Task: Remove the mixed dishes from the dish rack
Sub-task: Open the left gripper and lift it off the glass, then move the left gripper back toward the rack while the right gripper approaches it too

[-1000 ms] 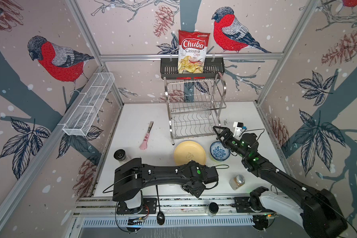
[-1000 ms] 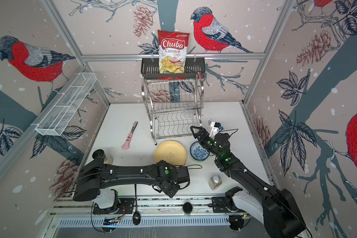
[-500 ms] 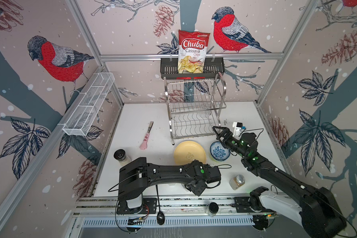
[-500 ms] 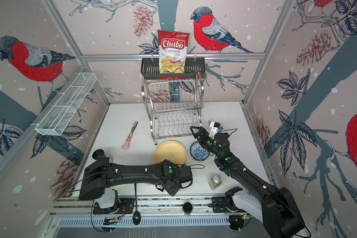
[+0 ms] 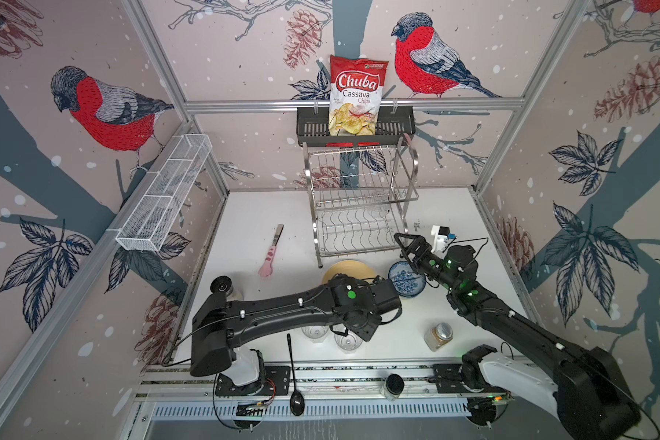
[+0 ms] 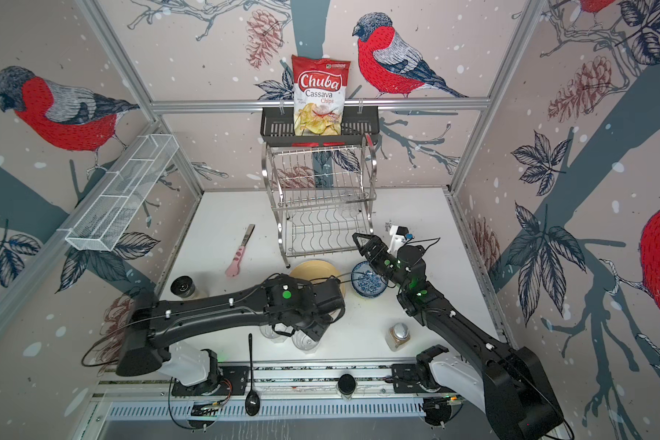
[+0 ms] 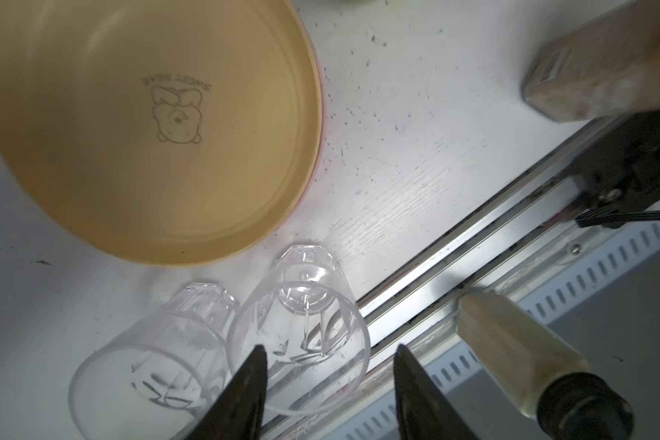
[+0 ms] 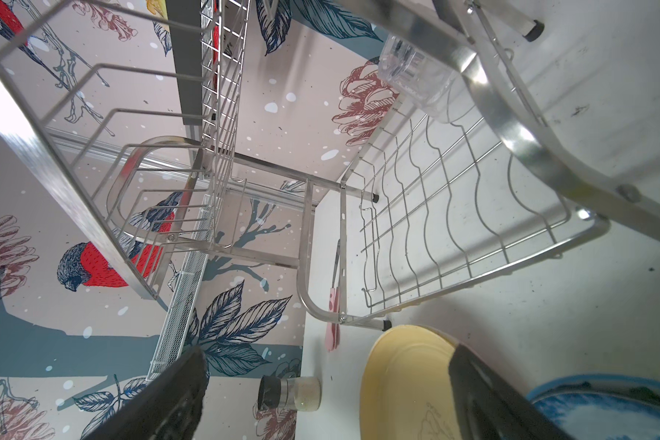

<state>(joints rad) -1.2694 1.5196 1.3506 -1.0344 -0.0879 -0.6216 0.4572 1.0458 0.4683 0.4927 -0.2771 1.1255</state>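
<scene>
In both top views, dish rack [image 5: 359, 213] at the back of the table [image 5: 446, 213], tiers nearly bare. Just in front of the rack, yellow plate [image 5: 345, 268] and blue-white bowl [image 5: 406, 280] side by side. Farther in front of it, by the table's near edge, two clear tumblers [image 5: 315, 333] upright under the left gripper [image 5: 361, 335], jaws hidden from above. Right gripper [image 5: 408, 244] at the rack's front right corner, spread wide, holds nothing. From the left wrist: left gripper [image 7: 328, 381] parted, clear above the rim of one tumbler, not around it; second tumbler just beside the first; yellow plate [image 7: 149, 133] resting on a pink edge [image 7: 321, 114]. From the right wrist: right gripper [image 8: 328, 388] agape, faces the rack's lower tier; third tumbler [image 8: 416, 72] at the rack's far end behind the curved side frame, tier hard to tell; plate and bowl just short of the rack's foot.
</scene>
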